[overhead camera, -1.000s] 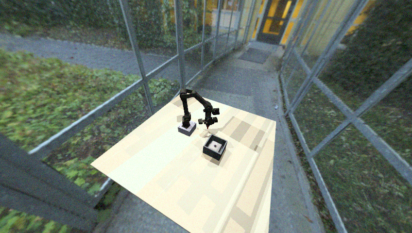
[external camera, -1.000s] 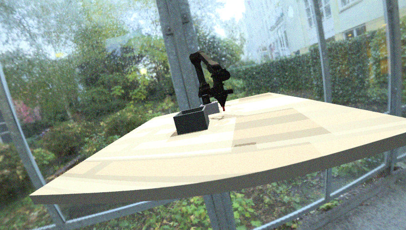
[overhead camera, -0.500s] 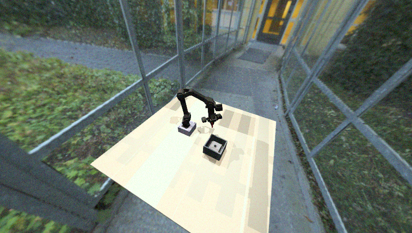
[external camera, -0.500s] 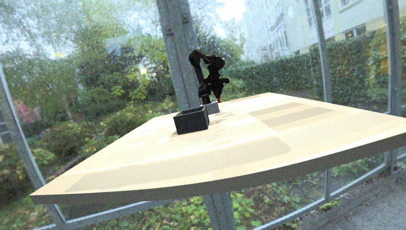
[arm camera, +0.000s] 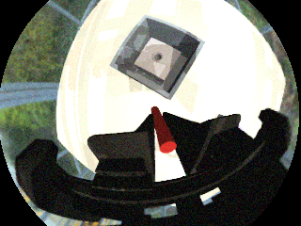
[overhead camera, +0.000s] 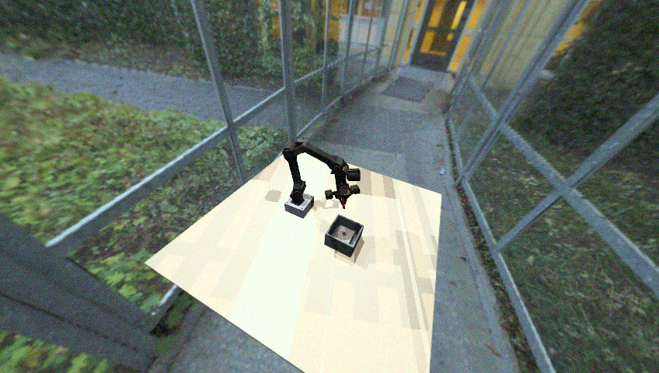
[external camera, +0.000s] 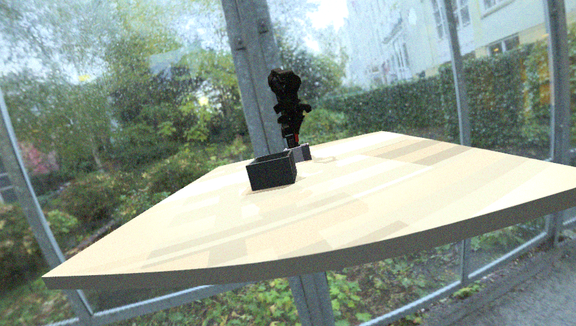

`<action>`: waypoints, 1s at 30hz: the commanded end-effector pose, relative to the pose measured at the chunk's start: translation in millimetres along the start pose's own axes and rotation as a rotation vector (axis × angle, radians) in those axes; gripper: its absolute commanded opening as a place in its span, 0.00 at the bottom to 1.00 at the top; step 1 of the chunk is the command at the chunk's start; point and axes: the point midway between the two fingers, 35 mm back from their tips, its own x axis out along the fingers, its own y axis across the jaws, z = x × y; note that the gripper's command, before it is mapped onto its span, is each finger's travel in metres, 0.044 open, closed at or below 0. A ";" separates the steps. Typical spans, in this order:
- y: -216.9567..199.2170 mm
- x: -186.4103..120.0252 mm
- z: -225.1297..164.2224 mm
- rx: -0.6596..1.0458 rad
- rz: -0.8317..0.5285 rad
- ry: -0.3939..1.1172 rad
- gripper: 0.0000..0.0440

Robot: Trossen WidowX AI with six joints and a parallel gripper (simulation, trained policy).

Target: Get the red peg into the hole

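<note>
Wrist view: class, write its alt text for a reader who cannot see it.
A black two-fingered gripper grips a slim red cylindrical peg; beyond it, an open dark grey square box holds a pale plate with a round central hole.

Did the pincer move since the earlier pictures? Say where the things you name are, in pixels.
Yes. In the exterior view, the pincer (overhead camera: 343,202) (external camera: 291,141) (arm camera: 157,116) went left; it was right of the box (overhead camera: 327,243) (external camera: 270,172) (arm camera: 186,71), now it's nearer in line with it.
</note>
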 end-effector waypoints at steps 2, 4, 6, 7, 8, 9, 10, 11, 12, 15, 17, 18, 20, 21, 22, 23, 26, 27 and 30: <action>0.0 2.7 17.9 0.025 -0.007 -0.013 0.00; -1.0 4.3 26.0 0.040 -0.010 -0.018 0.00; -2.3 6.3 33.8 0.054 -0.012 -0.023 0.00; -2.9 7.4 37.6 0.060 -0.014 -0.025 0.00; -3.5 8.6 41.4 0.067 -0.015 -0.027 0.00; -4.2 9.8 45.1 0.074 -0.016 -0.029 0.00; -4.8 11.1 48.7 0.081 -0.018 -0.030 0.00; -5.4 12.5 52.4 0.088 -0.019 -0.032 0.00; -6.1 14.0 56.0 0.094 -0.020 -0.033 0.00; -7.9 19.0 66.6 0.115 -0.023 -0.037 0.00; -9.2 22.6 73.7 0.128 -0.026 -0.038 0.00; -9.9 24.5 77.2 0.135 -0.027 -0.039 0.01; -11.1 28.4 84.0 0.147 -0.029 -0.039 0.01; -11.8 30.3 87.2 0.153 -0.031 -0.039 0.01; -12.4 32.4 90.3 0.159 -0.032 -0.038 0.01; -13.0 34.4 93.2 0.165 -0.033 -0.037 0.01; -14.8 40.8 100.8 0.179 -0.038 -0.030 0.02; -15.3 43.2 102.9 0.183 -0.040 -0.027 0.02; -16.9 51.1 107.8 0.193 -0.047 -0.015 0.03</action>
